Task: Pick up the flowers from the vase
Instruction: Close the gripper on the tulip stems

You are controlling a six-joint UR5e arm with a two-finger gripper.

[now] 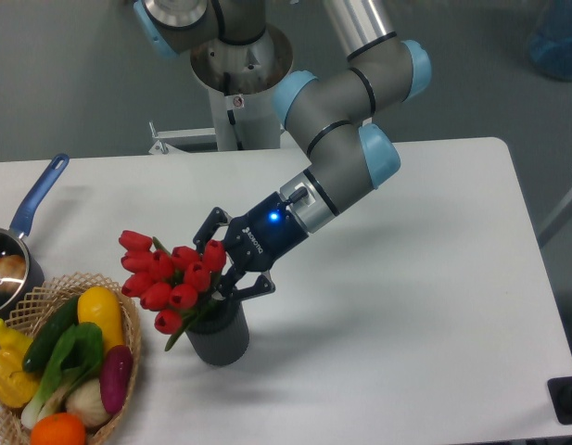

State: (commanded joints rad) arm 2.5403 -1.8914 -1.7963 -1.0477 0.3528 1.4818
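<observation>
The gripper (214, 271) comes in low and slanted from the right, its dark fingers (209, 227) narrowed round the flowers (170, 275) just above the mouth of the vase (219, 338); they appear to pinch the green stems, though the buds hide the actual contact, so the hold is a judgement rather than a certainty. That slanted approach makes sense, since the stems sit deep in the narrow opening and only a short stretch shows above the rim. The bunch leans out to the left, with its lower ends still inside the vase, which stands upright on the white table (406, 278). The buds are smooth, closed, glossy red ovals (likely artificial, and light), packed tight above thin leaves. The vase is a dark grey cylinder with a matte look. Nearby, to the left, a woven basket (130, 320) holds colourful vegetables, and a blue-handled saucepan (26, 218) sits at the edge.
</observation>
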